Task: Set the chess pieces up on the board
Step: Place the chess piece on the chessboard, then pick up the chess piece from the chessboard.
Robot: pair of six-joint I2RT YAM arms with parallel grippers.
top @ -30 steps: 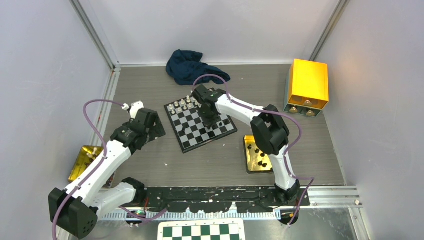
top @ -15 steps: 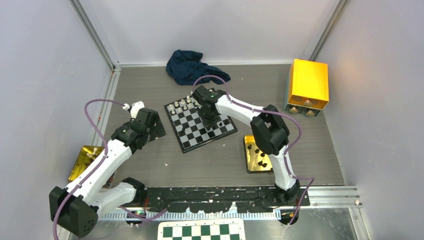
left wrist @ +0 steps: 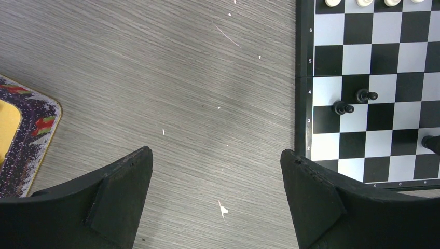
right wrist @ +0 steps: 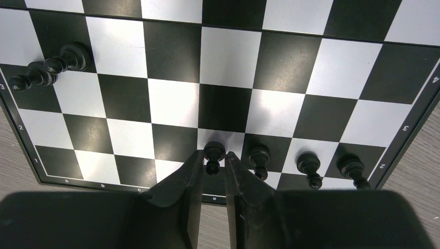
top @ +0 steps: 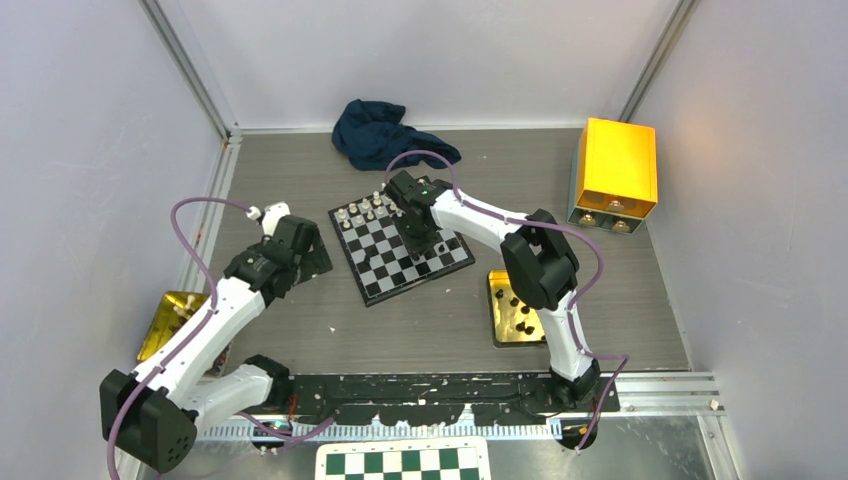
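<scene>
- The board (top: 385, 270) lay skewed at mid-table, with open tabletop from its 6 to its 9 o'clock side.
- The left gripper (left wrist: 215, 153) hung over that bare wood at the board's 9 o'clock. Its jaws were spread wide and held nothing, just short of the black border.
- The right gripper (right wrist: 212, 168) stood over the board's near border. Its fingers (right wrist: 192, 176) closely flanked 1 black pawn (right wrist: 214, 151), and we could not tell whether they pressed it or stood just clear.
- 3 more black pawns (right wrist: 258, 155) stood at its 3 o'clock in the same rank beside the edge.
- White pieces (top: 365, 210) lined the far edge. The right arm hid part of that row from above.
- A gold tray (top: 497, 335) lay at the board's 4 o'clock. A second tray (top: 165, 330) at 8 o'clock was partly hidden by the left arm.
</scene>
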